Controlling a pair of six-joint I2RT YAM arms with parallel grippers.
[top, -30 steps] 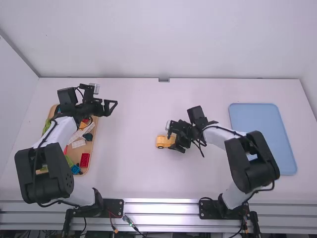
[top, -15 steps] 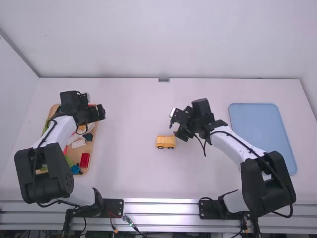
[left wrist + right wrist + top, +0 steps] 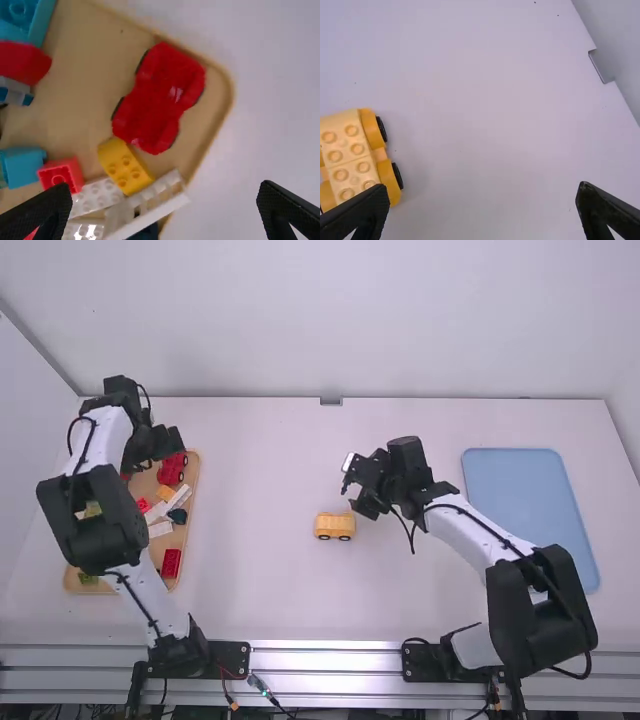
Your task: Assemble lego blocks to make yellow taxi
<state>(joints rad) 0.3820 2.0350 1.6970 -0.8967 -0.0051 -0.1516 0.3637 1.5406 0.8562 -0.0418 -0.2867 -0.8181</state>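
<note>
At centre stands a studded yellow car [image 3: 335,525], left hand [image 3: 162,444] and right hand [image 3: 353,488] open.

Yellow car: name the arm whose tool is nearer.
Right. The right tool is just beyond the yellow car, toward the right; the left tool is far left, over the tan tray.

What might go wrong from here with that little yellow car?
The yellow car stands on wheels with no gripper holding it, so a bump from the open right gripper nearby could roll it away. If the open left gripper goes for the yellow block in the tray, it might catch the red car or white pieces crowded close around it.
</note>
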